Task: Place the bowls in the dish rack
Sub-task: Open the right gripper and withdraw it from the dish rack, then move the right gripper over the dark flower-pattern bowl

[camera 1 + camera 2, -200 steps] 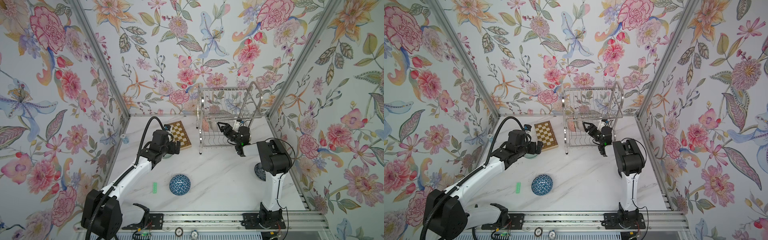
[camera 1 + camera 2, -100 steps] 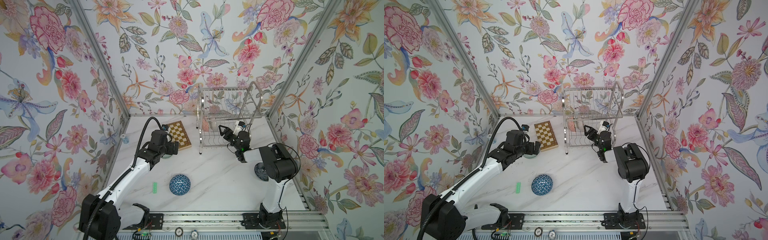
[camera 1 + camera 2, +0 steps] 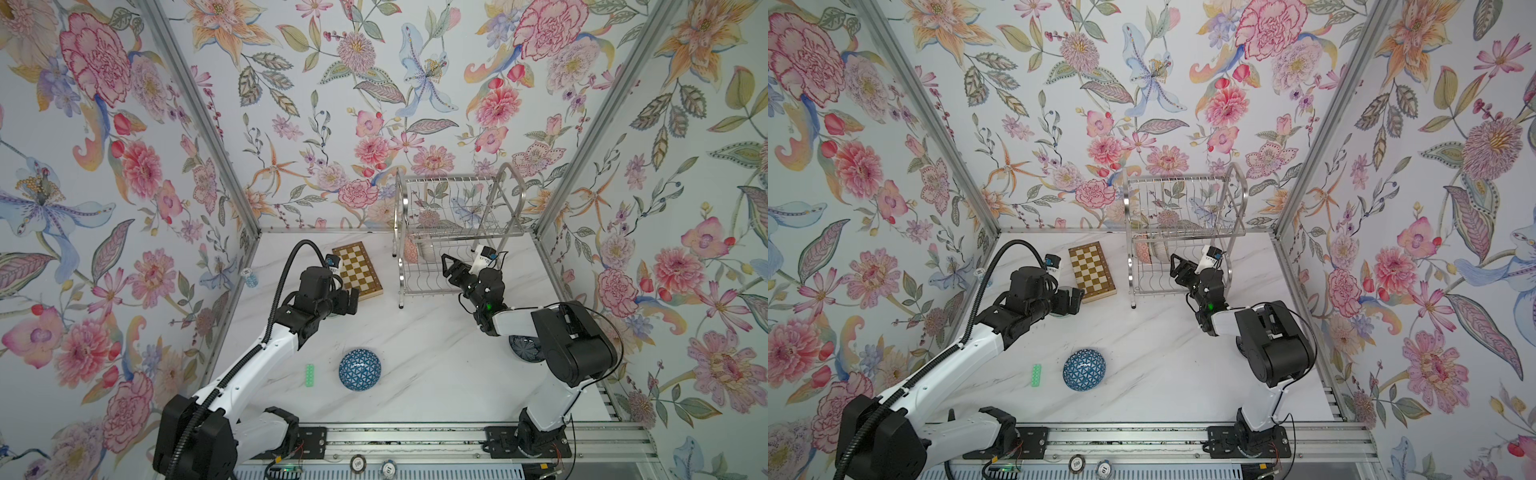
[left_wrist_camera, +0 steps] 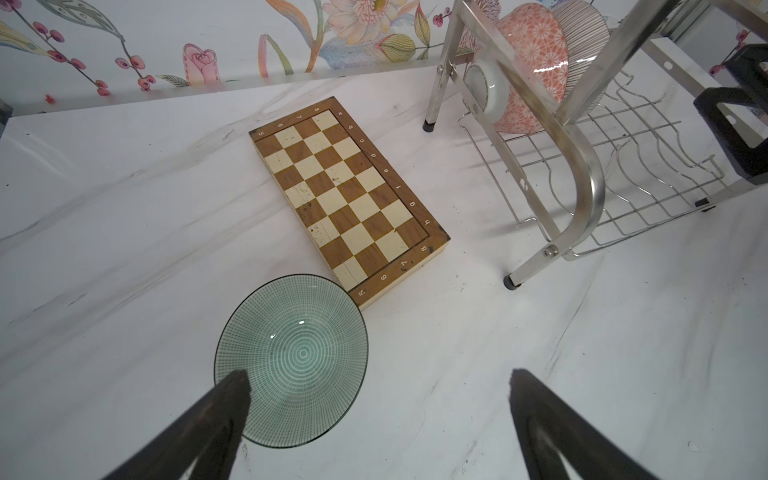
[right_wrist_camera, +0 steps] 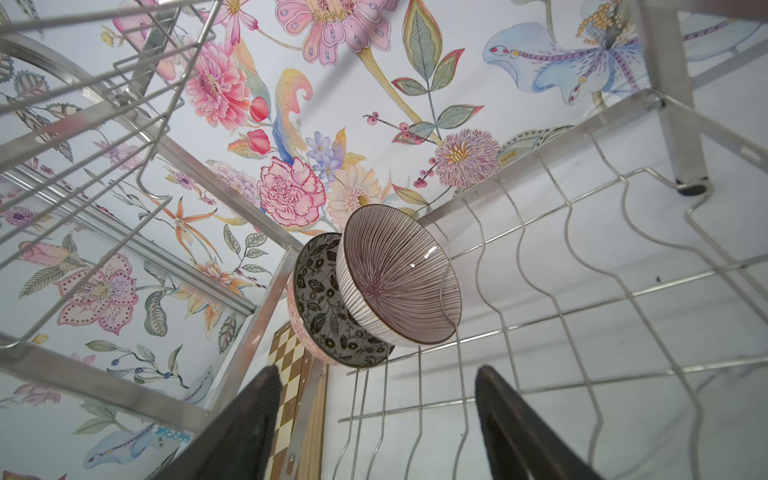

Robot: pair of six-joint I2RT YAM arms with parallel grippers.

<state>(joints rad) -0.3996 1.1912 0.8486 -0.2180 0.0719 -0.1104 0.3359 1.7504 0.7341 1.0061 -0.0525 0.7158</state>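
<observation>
Only the left wrist view clearly shows the green bowl (image 4: 291, 357) beneath the wide-open, empty left hand (image 4: 380, 376). The right hand (image 5: 377, 373) gapes empty before the racked bowls (image 5: 399, 282).

In a top view the right arm (image 3: 573, 345) hides most of a dark round dish (image 3: 523, 349); the striped bowl (image 5: 399, 278) covers part of the floral bowl (image 5: 318, 307).

A robotics lab's test cell: floral-papered wall panels (image 3: 332, 104) set between aluminium posts (image 3: 199, 116) box in a marble-patterned tabletop (image 3: 436, 353). Two black-and-white robot arms (image 3: 249, 361) stand on a metal rail (image 3: 415, 442) trailing exposed wiring (image 3: 559, 455). A steel dish rack (image 3: 453, 216) and a chessboard (image 3: 357, 270) lend a household touch.
</observation>
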